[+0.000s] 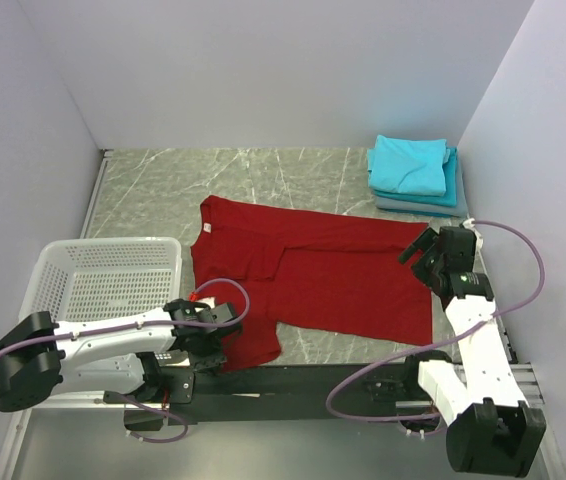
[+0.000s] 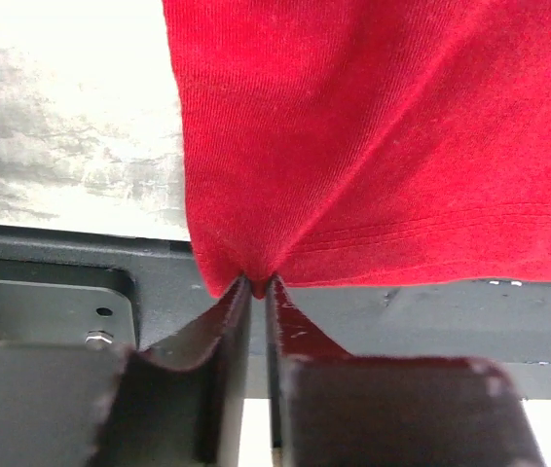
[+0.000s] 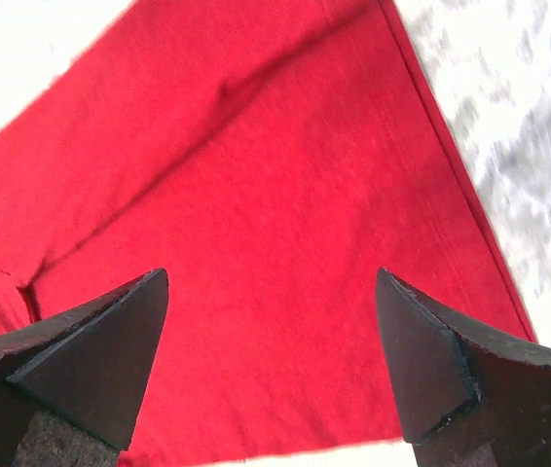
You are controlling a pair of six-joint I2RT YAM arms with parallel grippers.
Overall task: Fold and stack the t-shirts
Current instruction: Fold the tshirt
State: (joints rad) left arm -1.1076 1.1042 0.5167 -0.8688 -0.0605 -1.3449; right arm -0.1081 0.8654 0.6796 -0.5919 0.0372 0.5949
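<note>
A deep red t-shirt (image 1: 313, 275) lies spread across the middle of the marble table, its neck with a small white label at the back left. My left gripper (image 1: 215, 345) is shut on the shirt's near left corner at the table's front edge; in the left wrist view the red cloth (image 2: 353, 146) bunches between my closed fingertips (image 2: 259, 284). My right gripper (image 1: 425, 252) is open and hovers over the shirt's right side; the right wrist view shows red cloth (image 3: 256, 195) below the spread fingers. Folded turquoise and grey-blue t-shirts (image 1: 413, 172) are stacked at the back right.
A white lattice basket (image 1: 103, 280) stands at the left, beside my left arm. Grey walls close in the left, back and right sides. The black mounting rail (image 1: 313, 380) runs along the table's near edge.
</note>
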